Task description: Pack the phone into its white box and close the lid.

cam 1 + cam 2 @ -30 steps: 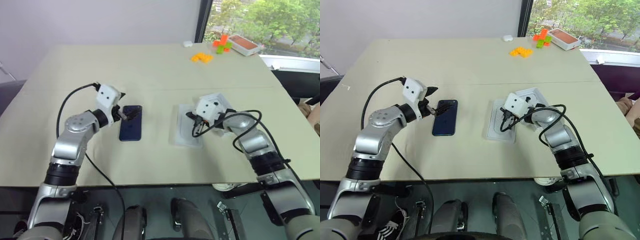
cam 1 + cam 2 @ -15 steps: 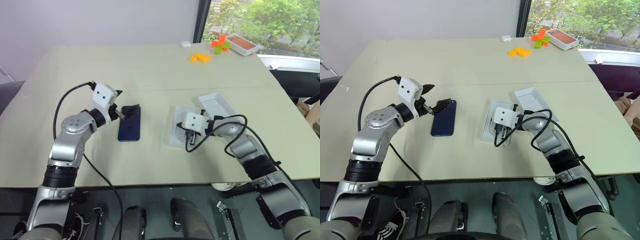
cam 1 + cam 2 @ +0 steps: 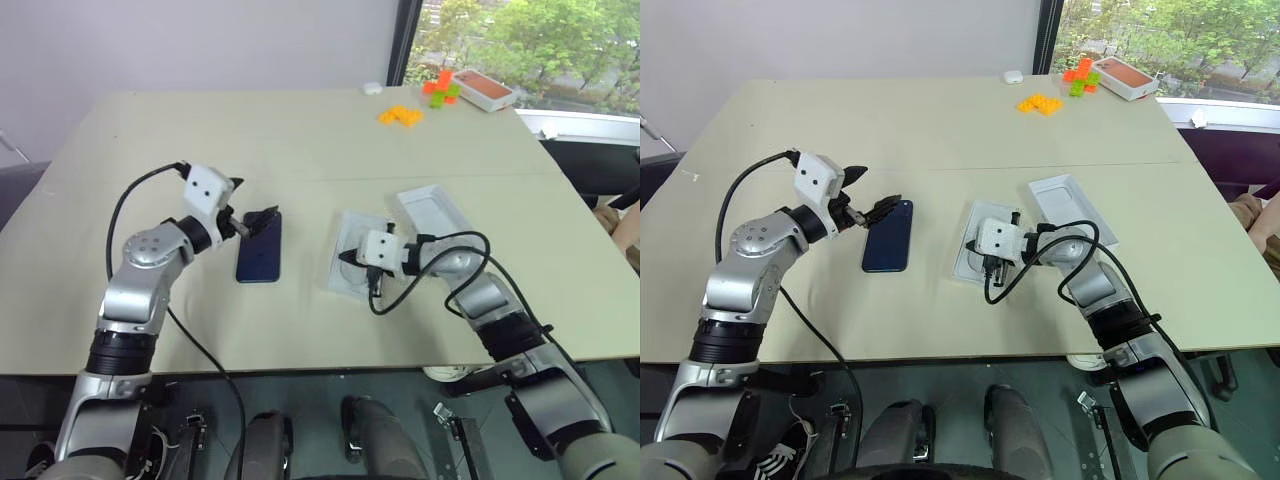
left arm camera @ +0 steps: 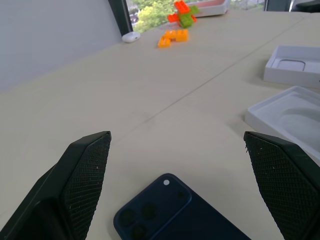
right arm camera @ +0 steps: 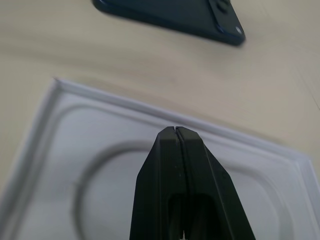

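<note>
Left end effector [image 3: 252,221] spread wide, hovering at the camera end of the phone [image 3: 261,250], which lies flat on the bench [image 3: 300,130], not gripped. Right end effector [image 3: 346,258] pinched shut, empty, tip over a white insert [image 3: 350,268] with an oval recess. White box [image 3: 434,212] sits just beyond, open. Phone not packed, lid not on: task barely begun.

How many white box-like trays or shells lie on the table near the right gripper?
2: one white tray with an oval recess directly under the shut right gripper, and a second white tray beside it, farther from the phone.
</note>
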